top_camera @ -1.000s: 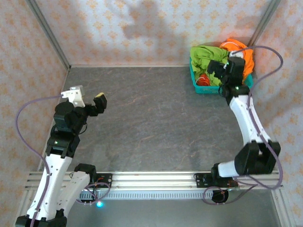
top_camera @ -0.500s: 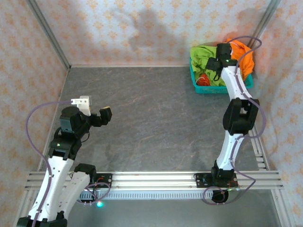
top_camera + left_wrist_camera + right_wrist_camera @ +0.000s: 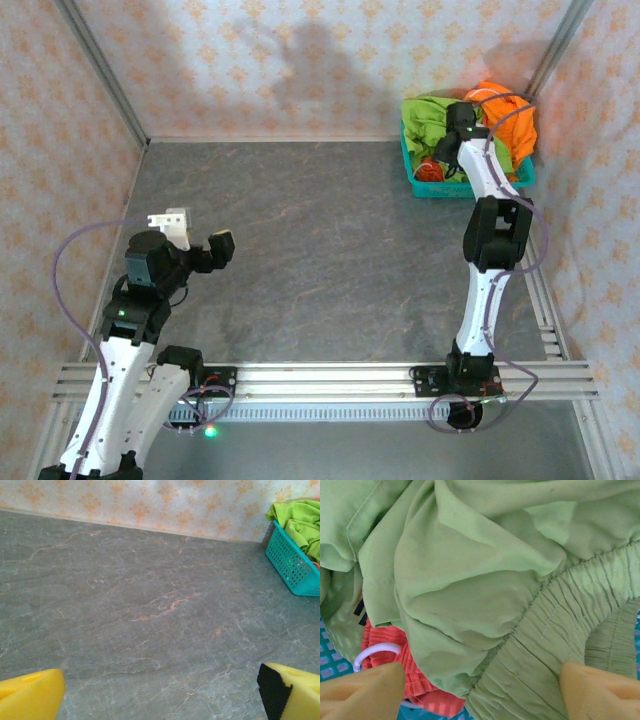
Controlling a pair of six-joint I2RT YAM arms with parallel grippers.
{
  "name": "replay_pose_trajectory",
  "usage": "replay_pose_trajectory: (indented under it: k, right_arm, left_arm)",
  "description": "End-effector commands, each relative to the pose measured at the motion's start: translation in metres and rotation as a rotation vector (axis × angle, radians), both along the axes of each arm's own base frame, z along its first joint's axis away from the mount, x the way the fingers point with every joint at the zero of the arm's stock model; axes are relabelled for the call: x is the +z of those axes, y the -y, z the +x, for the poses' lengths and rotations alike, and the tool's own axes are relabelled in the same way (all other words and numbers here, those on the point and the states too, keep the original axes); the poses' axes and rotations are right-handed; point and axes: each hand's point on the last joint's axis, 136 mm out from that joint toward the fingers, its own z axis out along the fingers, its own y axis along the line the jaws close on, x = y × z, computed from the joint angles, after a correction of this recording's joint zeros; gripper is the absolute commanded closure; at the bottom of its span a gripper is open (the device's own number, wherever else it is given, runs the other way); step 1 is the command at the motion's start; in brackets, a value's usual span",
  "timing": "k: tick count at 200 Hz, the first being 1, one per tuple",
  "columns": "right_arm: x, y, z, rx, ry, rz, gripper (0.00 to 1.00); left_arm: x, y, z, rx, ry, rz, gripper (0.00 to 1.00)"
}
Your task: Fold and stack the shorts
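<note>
- R gripper: fingers spread wide, not pinching anything. The pads sit lower left & lower right of the wrist view, w/ the lime green shorts bunched between & beneath them.
- Gathered elastic waist of the green pair runs from bottom centre up to the right edge, just beside the lower-right pad.
- Lower left, red shorts peek out from under the green. A white drawstring loop lies just above the lower-left pad.
- Top view: R arm stretched to the upper right of frame, gripper down in the teal basket. Orange cloth is heaped at the basket's right side.
- L gripper: jaws wide apart, holding nothing, hovering over the grey table at mid left of frame.
- L wrist view: bare tabletop ahead. Basket w/ green cloth is at upper right, well apart from that gripper.
</note>
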Motion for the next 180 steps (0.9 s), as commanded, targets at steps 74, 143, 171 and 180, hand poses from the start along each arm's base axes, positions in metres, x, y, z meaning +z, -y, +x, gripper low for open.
replay_pose_trajectory:
  k: [74, 143, 171, 180]
  right_arm:
    - [-0.024, 0.009, -0.004, -0.107, -0.025, 0.071, 0.1]
    - [-0.038, 0.011, 0.005, -0.102, -0.044, 0.079, 0.65]
    - [-0.026, 0.005, 0.008, -0.089, -0.012, 0.113, 0.95]
    - [-0.017, 0.004, 0.008, -0.094, 0.015, 0.124, 1.0]
  left_arm:
    - [-0.011, -0.01, -0.005, 0.052, -0.037, 0.008, 0.0]
    - [-0.014, -0.01, -0.006, 0.052, -0.049, 0.011, 0.0]
    - [-0.013, -0.011, -0.006, 0.054, -0.048, 0.016, 0.0]
    - [-0.013, -0.011, -0.006, 0.055, -0.049, 0.016, 0.0]
